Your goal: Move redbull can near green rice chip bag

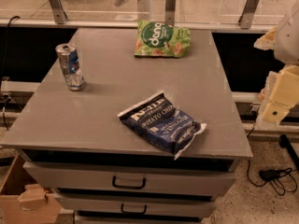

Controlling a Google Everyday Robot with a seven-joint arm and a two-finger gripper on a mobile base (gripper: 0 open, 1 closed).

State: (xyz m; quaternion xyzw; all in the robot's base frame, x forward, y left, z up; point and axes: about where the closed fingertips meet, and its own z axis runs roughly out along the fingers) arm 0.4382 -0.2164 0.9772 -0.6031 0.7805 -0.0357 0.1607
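Note:
The redbull can point(70, 67) stands upright near the left edge of the grey cabinet top point(107, 111); it is slim, silver and blue. The green rice chip bag point(161, 38) lies flat at the far middle of the top, well apart from the can. My gripper point(276, 101) is off the right side of the cabinet, cream-coloured, well above tabletop height and far from both the can and the bag. It holds nothing that I can see.
A dark blue potato chip bag point(161, 123) lies near the front middle of the top. Drawers with handles point(128, 183) sit below. A cardboard box point(21, 197) is on the floor at lower left and cables point(275, 176) at lower right. A railing with metal posts point(171, 4) runs behind.

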